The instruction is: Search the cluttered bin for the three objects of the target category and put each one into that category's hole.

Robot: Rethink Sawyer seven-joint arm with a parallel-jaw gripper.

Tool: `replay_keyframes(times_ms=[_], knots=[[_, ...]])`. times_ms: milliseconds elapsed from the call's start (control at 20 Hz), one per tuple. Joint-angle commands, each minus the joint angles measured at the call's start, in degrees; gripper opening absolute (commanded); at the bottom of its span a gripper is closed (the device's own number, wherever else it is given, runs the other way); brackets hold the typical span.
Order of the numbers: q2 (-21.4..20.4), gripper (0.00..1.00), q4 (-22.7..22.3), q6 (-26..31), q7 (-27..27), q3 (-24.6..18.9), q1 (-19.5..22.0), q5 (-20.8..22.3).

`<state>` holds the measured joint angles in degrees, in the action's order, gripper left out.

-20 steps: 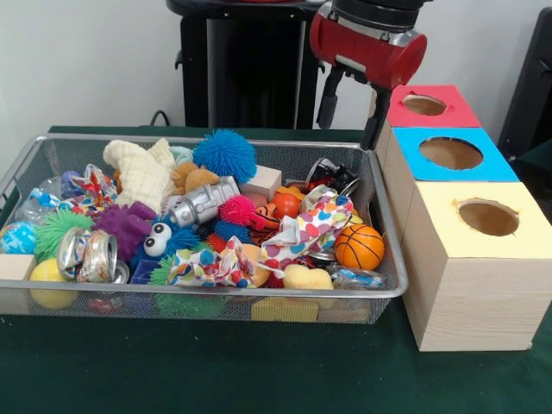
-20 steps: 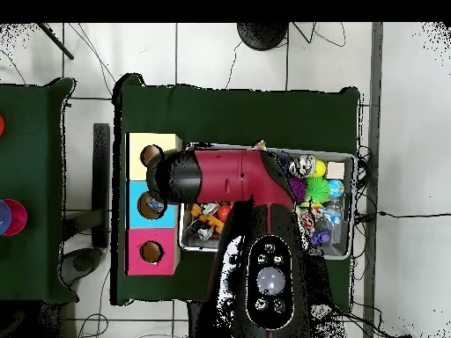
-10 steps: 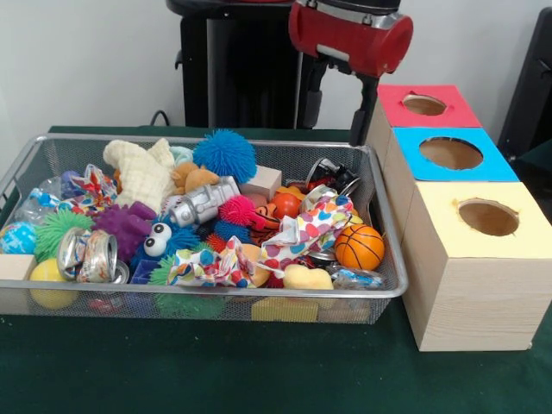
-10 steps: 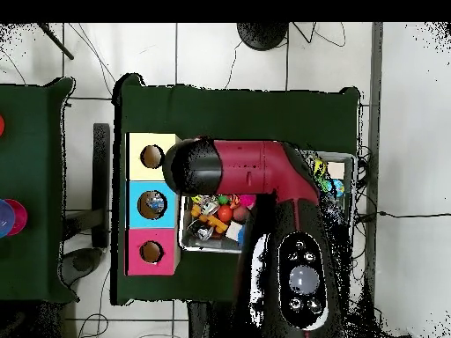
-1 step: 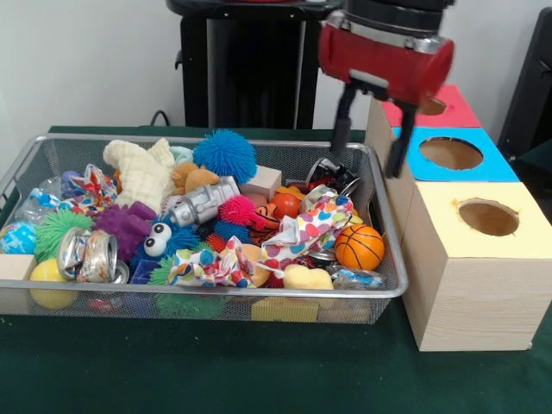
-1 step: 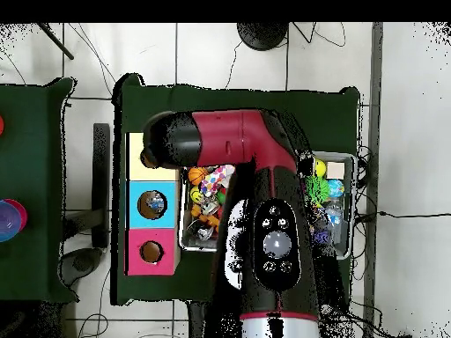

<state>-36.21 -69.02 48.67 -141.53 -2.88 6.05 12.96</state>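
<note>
A wire mesh bin (image 5: 198, 297) is heaped with toys: a small basketball (image 5: 359, 247), a blue spiky ball (image 5: 224, 155), a silver can (image 5: 200, 203), crushed cans (image 5: 86, 254), a purple plush (image 5: 125, 226) and patterned wrappers (image 5: 306, 226). To its right stand three boxes with round holes: red (image 5: 448, 108), blue (image 5: 451, 153) and yellow (image 5: 487, 217). My gripper (image 5: 371, 136) hangs open and holds nothing, above the bin's far right corner beside the blue box. In the overhead view the arm (image 6: 229, 154) hides the gripper.
The overhead view shows the blue box (image 6: 141, 216) with a small object down its hole, the red box (image 6: 136, 261) and part of the yellow box (image 6: 134, 176). The arm covers much of the bin (image 6: 189, 245). A green cloth (image 5: 259, 371) covers the table.
The arm has swung from beside the red box toward the blue and yellow boxes and risen slightly. The fingers stay apart and empty. The bin's contents have not moved.
</note>
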Motion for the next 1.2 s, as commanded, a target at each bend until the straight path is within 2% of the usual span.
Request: replay_keyframes(times_ms=[50,150,250,450,700,850,1100,1200], knots=[[10.6,1.0,14.7,10.6,-2.6,-2.2,-2.8,0.6],[12.1,1.0,15.3,11.5,-4.9,-1.9,-3.7,-0.8],[13.5,1.0,15.7,9.9,-7.4,-1.3,-4.8,-1.4],[16.7,1.0,18.7,9.8,-9.9,0.1,-6.4,-1.8],[19.6,1.0,22.3,12.5,-7.5,1.6,-7.2,-1.1],[19.7,1.0,22.7,12.5,-7.1,1.7,-6.4,-2.0],[19.9,1.0,26.0,13.4,-5.7,2.2,-5.0,-2.0],[19.6,1.0,26.1,14.5,-6.6,1.7,-4.3,-3.4]])
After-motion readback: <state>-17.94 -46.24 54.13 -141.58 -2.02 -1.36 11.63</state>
